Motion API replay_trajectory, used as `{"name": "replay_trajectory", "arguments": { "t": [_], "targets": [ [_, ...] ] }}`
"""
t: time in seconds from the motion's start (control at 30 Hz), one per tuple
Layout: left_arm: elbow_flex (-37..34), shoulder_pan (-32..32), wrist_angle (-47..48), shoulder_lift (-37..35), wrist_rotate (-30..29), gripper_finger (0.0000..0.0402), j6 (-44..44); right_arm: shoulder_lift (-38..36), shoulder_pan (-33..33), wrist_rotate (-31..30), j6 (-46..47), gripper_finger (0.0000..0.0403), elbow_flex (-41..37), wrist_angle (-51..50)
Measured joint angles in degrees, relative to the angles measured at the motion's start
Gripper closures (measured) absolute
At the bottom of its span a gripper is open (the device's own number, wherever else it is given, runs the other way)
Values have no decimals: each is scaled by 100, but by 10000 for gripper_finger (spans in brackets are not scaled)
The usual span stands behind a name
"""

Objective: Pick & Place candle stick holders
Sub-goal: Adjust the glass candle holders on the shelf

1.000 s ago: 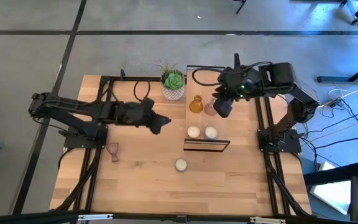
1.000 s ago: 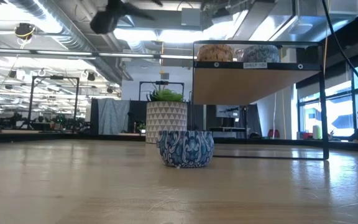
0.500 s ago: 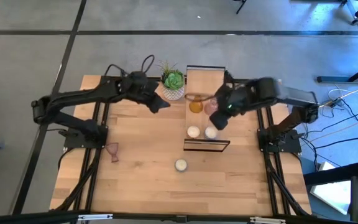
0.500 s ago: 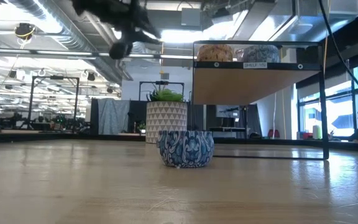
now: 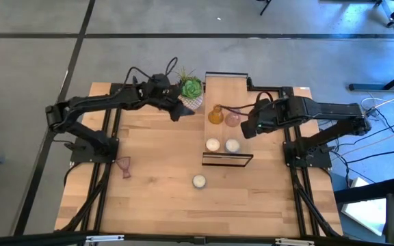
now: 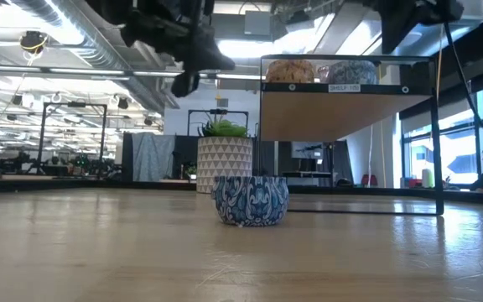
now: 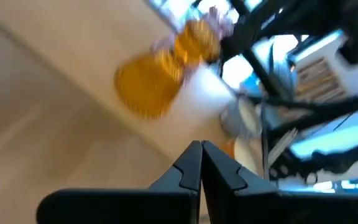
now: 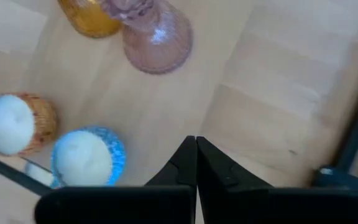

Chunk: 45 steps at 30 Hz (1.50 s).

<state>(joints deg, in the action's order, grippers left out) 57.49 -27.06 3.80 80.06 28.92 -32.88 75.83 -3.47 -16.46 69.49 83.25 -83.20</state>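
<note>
On top of the black-framed wooden shelf (image 5: 226, 85) stand an amber candle stick holder (image 5: 215, 115) and a pale pink one (image 5: 232, 119), both upright on their bases. Another pink holder (image 5: 124, 166) lies on its side on the table at the left. My left gripper (image 5: 180, 109) hovers shut beside the plant, left of the amber holder (image 7: 166, 68), holding nothing. My right gripper (image 5: 248, 128) hangs shut over the shelf's right part, just right of the pink holder (image 8: 157, 34), with nothing between its fingers (image 8: 196, 146).
A green plant in a white patterned pot (image 5: 191, 92) stands at the far edge, left of the shelf. Two candles in small pots (image 5: 213, 144) (image 5: 232, 145) sit at the shelf's near end. A third, blue-patterned candle pot (image 5: 199, 181) stands on the table nearer the front edge.
My left gripper has swung from the middle of the table toward the far edge, ending beside the plant and the amber holder. My right gripper has sunk toward the shelf top and drawn a little toward the right edge, off the pink holder. The holders stay in place.
</note>
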Motion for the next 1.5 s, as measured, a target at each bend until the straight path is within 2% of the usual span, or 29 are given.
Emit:
{"name": "replay_trajectory", "arguments": {
  "t": [0.13, 0.27, 0.43, 0.6, 0.8, 1.0, 1.5],
  "targets": [
    [3, -269, -831, 398, 336, 399, -289, -106, 255, 250, -259, 402, -426, 757],
    [3, -468, -1414, 902, 677, 400, -569, -53, 440, 86, -259, 402, -558, 1128],
    [77, -603, -1639, 1425, 717, 400, -590, -47, 599, -394, -54, 403, -569, 1093],
    [360, -615, -1655, 1746, 870, 400, -501, -21, 802, -542, -94, 403, -569, 990],
    [596, -625, -1652, 1778, 510, 400, -232, 67, 1056, -548, -354, 403, -568, 1272],
    [682, -728, -1633, 1778, 480, 400, -186, 198, 1291, -279, -662, 403, -569, 1485],
    [682, -734, -1556, 1778, 586, 399, -127, 742, 1360, 171, -998, 403, -567, 2107]
  ]
}}
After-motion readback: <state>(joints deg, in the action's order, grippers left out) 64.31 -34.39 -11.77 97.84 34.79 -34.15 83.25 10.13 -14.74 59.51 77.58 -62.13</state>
